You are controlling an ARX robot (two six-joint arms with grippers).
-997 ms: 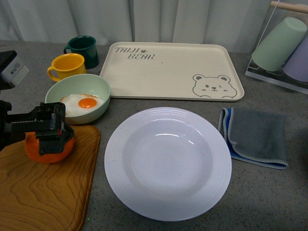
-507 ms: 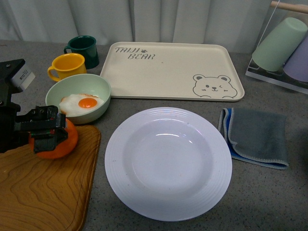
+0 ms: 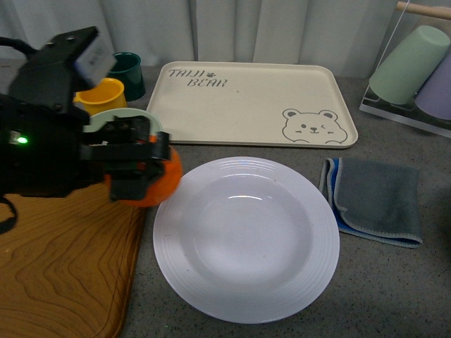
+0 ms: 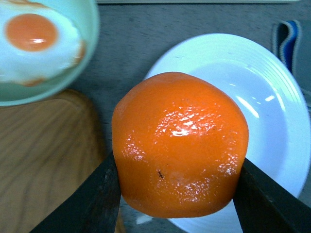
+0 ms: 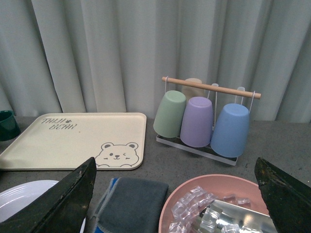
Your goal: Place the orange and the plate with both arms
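Observation:
My left gripper point(image 3: 141, 163) is shut on the orange point(image 3: 163, 179), a bright dimpled fruit, and holds it in the air beside the left rim of the plate point(image 3: 246, 296). In the left wrist view the orange point(image 4: 180, 143) sits between the two black fingers point(image 4: 87, 204), above the plate's rim point(image 4: 286, 97). The large white ridged plate lies on the grey table in the middle. My right gripper point(image 5: 175, 194) is open and empty; it is out of the front view, and a sliver of the plate point(image 5: 19, 194) shows in its own view.
A wooden board point(image 3: 63, 282) lies front left. A pale green bowl with a fried egg point(image 4: 29, 36), a yellow mug point(image 3: 106, 95) and a dark green mug point(image 3: 130, 70) stand behind my left arm. A cream bear tray point(image 3: 246, 105), a grey cloth point(image 3: 377, 197), a cup rack point(image 5: 204, 119) and a pink ice bowl point(image 5: 214, 204) lie further right.
My left gripper has lifted the orange off the wooden board and carried it right and up, to the plate's left rim. The arm now hides most of the green bowl.

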